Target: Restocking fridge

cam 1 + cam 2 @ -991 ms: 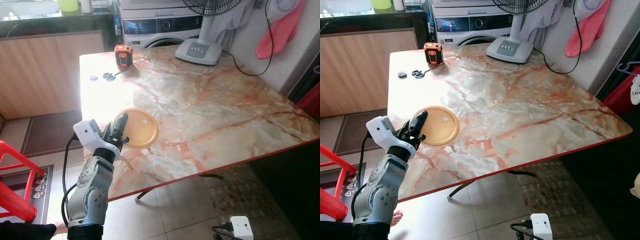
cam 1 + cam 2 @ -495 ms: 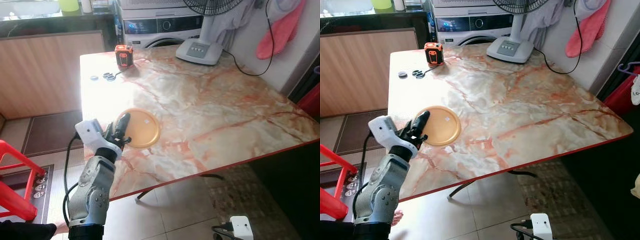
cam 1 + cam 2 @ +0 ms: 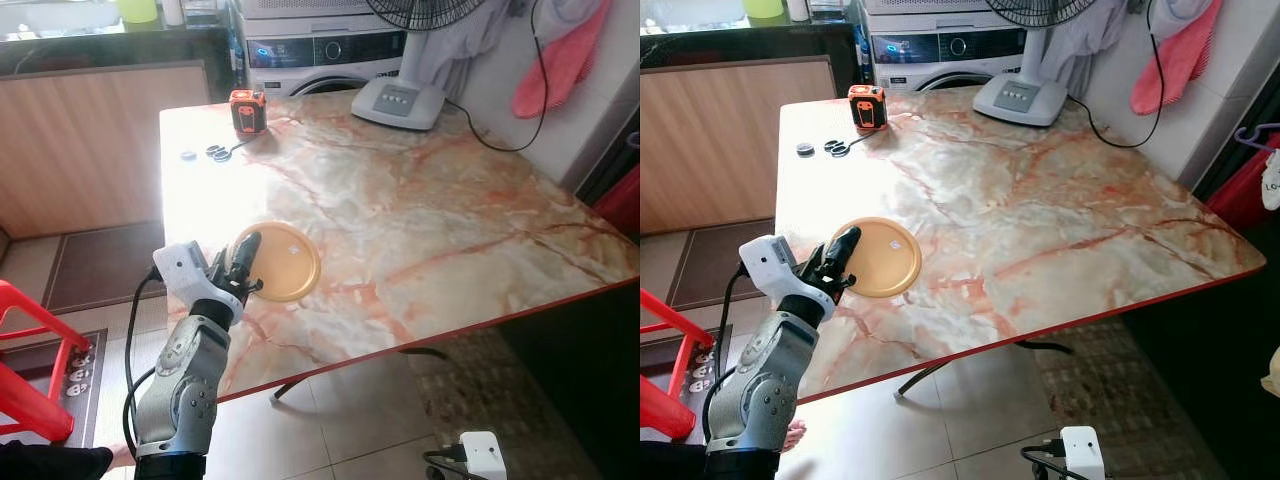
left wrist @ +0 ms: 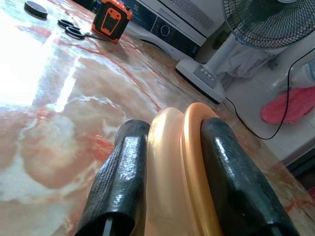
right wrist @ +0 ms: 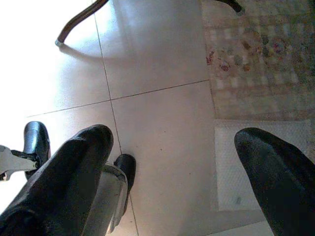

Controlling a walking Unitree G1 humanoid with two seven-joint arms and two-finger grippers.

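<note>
- Orange-yellow plastic, by the look of it: one round plate (image 3: 278, 260), shallow, with a raised rim, held up over the marble-patterned table (image 3: 430, 210) near its front-left corner, close to the edge.
- Left gripper (image 4: 170, 162): its two black fingers (image 4: 123, 172) are clamped on the plate's near rim, one above and one below, seen plainly in the left wrist view. The near edge is lifted off the tabletop, though whether the far edge touches it cannot be told.
- Right gripper (image 5: 172, 172): hangs idle over the tiled floor, fingers spread apart and holding nothing.
- Handling, as judged: light and stiff, unlikely to flex much; not fragile if plastic. The smooth glossy surface could slip between the pads, and held by one edge it may droop or swing.
- Hold: the rim is the only accessible purchase on a flat plate; the present grip on the near edge suits it, provided the fingers reach well past the lip.
- On the table, far side: orange tape measure (image 3: 247, 109), fan base (image 3: 398, 101), small dark items (image 3: 215, 152).
</note>
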